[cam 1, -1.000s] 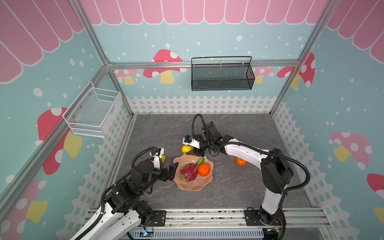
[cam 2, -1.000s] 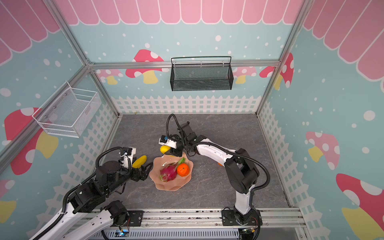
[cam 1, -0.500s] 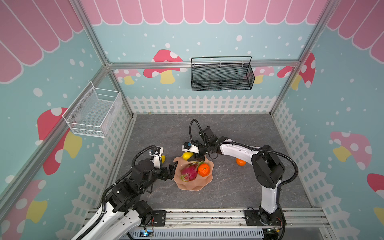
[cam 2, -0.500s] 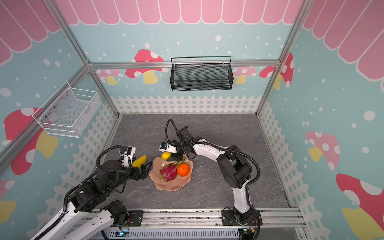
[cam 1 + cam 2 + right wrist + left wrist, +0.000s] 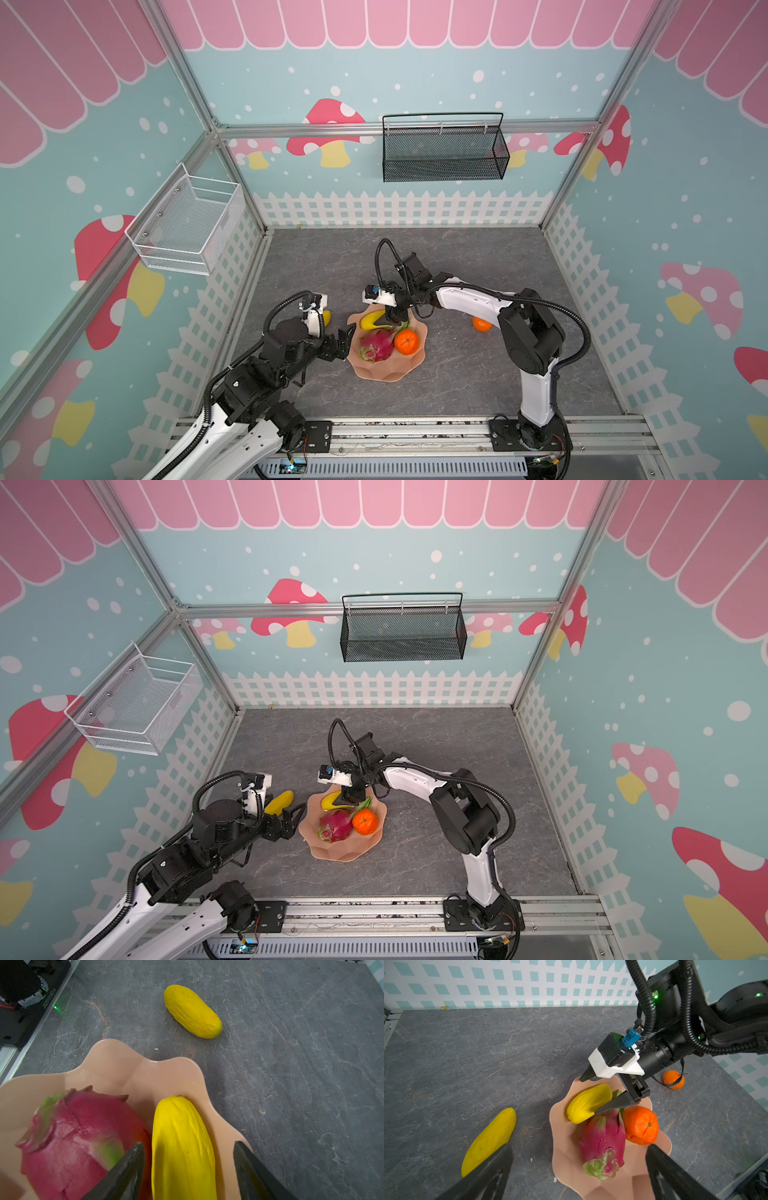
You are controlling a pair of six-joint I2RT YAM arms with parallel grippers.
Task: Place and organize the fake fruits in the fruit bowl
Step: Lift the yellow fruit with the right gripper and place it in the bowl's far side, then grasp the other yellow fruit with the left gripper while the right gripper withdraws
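Black and spread wide, the left jaws hold nothing. They are raised well above the tabletop, just short of the near-left rim of the wide, shallow peach-pink plastic bowl (image 5: 386,371) with a wavy edge.

In the bowl the magenta dragon fruit with green tips (image 5: 376,347) lies nearest, touching the round orange fruit (image 5: 406,341) on its right. Behind them, against the far rim, lies an elongated yellow ribbed fruit (image 5: 182,1147). The right jaws stand partly open astride it, gripping nothing; the right wrist view shows a gap on each side. In both top views these jaws and their wrist cover that fruit's right end.

A second yellow ribbed fruit (image 5: 279,802) lies on the grey stone-look tabletop (image 5: 415,854) left of the bowl, outside both sets of jaws. In a top view only the end of this fruit (image 5: 327,318) shows past the left wrist. A second orange (image 5: 482,324) sits on the tabletop to the right, partly behind the right arm (image 5: 469,297).
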